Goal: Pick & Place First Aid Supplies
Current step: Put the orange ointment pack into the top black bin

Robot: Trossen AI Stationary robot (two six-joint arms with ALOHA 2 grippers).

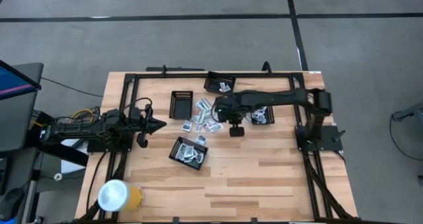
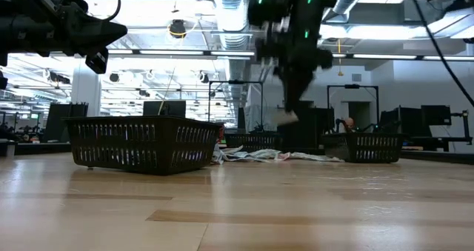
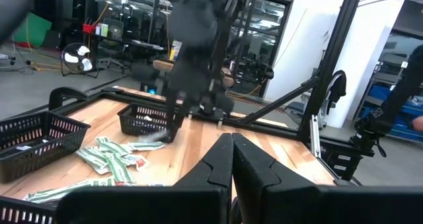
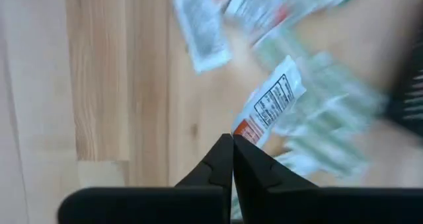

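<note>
**Right gripper pinching a sachet above the pile**

Starting at the left of the table, the left gripper (image 1: 157, 125) is waiting with its fingers pressed together on nothing, pointing toward the middle of the table, well apart from the supplies. Near the front left corner a yellow tub with a white lid (image 1: 119, 195) is standing on the butcher-block table (image 1: 264, 178).

Moving right, black mesh trays are standing around the loose pile of first aid supplies (image 1: 205, 121): one tray (image 1: 190, 151) toward the front with packets already in it, an empty-looking tray (image 1: 180, 105) at the left of the pile, and another tray (image 1: 219, 83) at the back holding a few packets.

Over the pile's right side, the right gripper (image 4: 232, 139) is closing fully, its fingertips meeting on the edge of one sachet (image 4: 269, 104). The grip looks to be only on the red corner, so the lift probably wants to be slow and straight up, letting the packet hang free of its neighbours before carrying it toward a tray; a quick swing could flick it loose. In the low view the gripper appears raised off the table with something pale at its tips, though this is blurred.

The held sachet is flat, white, squarish-oblong, with black printed text and a red-orange band at the pinched end. Around it are lying similar white sachets and slim pale green-white strips (image 3: 106, 159), overlapping one another loosely.
</note>
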